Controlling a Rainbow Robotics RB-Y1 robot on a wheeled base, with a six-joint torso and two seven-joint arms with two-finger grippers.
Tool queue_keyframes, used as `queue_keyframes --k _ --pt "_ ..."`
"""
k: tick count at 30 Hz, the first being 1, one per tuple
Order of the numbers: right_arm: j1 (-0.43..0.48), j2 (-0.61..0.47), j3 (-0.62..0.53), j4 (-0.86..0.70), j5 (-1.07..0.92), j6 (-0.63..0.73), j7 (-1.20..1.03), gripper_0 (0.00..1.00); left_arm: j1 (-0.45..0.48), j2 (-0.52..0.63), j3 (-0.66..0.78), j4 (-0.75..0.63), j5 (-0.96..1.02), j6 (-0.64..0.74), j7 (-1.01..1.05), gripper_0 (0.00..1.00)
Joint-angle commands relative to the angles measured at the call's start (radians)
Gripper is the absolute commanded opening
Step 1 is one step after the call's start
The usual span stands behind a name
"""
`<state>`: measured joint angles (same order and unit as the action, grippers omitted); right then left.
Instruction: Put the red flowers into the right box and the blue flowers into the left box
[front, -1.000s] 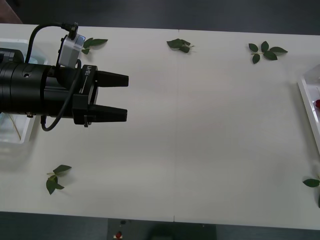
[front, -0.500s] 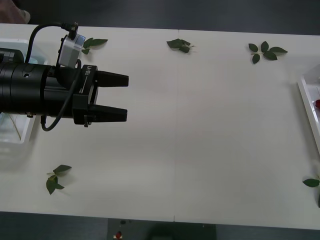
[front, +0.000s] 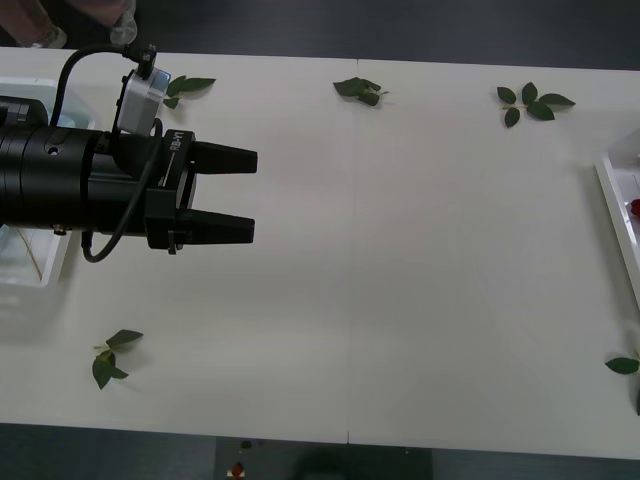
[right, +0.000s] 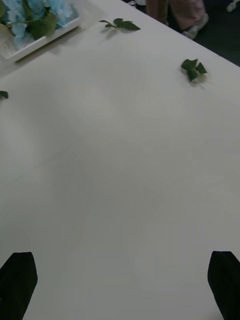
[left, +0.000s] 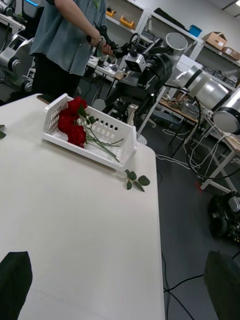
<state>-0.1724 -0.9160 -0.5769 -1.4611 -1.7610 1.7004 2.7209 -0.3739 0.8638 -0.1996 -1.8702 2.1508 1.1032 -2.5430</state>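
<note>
Sorting looks complete; main risk is judged to be a stray arm sweep knocking a box rim during retraction. Left gripper (front: 250, 194) is held over the table (front: 400, 260), fingers apart, empty. Right gripper (right: 120, 285) is spread wide, empty. Red flowers (left: 71, 122) are seen in the right box (left: 117, 137); blue flowers (right: 25, 15) in the left box (right: 45, 39).

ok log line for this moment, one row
left end effector: open, over table | red flowers: in right box | blue flowers: in left box | right end effector: open
</note>
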Motion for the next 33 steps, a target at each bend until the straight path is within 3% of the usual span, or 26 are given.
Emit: queue_keyframes --k 1,7,21,33 --pt "-0.081 0.02 -0.017 -0.038 -0.008 0.091 -0.016 1.0 -0.023 0.031 0.003 -0.026 0.009 0.004 -0.016 1.0" --pt "-0.157 0.039 -0.011 -0.038 -0.028 0.216 -0.016 1.0 -0.023 0.031 0.003 -0.026 0.009 0.004 -0.016 1.0" --pt "-0.251 0.045 0.065 -0.038 -0.028 0.219 -0.016 1.0 -0.023 0.031 0.003 -0.026 0.009 0.004 -0.016 1.0" --pt "-0.254 0.046 0.063 -0.038 -0.022 0.219 -0.016 1.0 -0.023 0.031 0.003 -0.026 0.009 0.004 -0.016 1.0"
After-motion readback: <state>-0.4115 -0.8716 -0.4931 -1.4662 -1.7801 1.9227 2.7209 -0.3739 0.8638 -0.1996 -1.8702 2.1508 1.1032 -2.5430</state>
